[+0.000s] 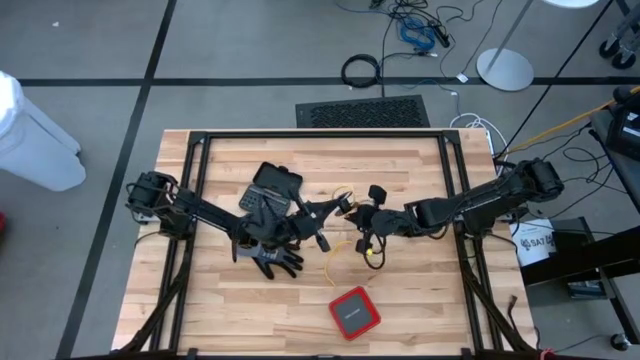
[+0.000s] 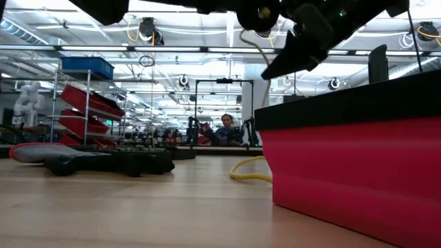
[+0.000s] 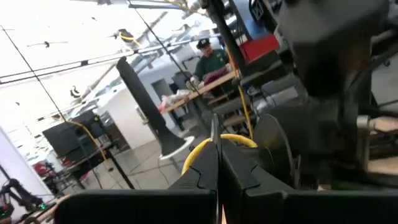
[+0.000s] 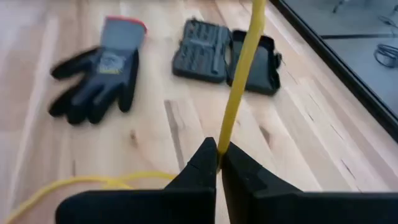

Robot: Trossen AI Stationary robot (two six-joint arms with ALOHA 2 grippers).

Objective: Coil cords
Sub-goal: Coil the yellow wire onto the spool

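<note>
My right claw (image 4: pixel 217 163) is pinched on the yellow cord (image 4: pixel 241 81), which rises taut between its fingers, and my left claw (image 3: pixel 216 163) is pressed together on the same cord near the middle of the counter (image 1: pixel 250 310). From the claws the cord trails down onto the wood, between the grey glove (image 1: pixel 272 258) and the red box (image 1: pixel 355 311), with the open tool case (image 1: pixel 272 186) lying beyond the glove.

Only legible txt: maybe "SAT" on white bucket (image 1: pixel 536 243), rest unreadable.
</note>
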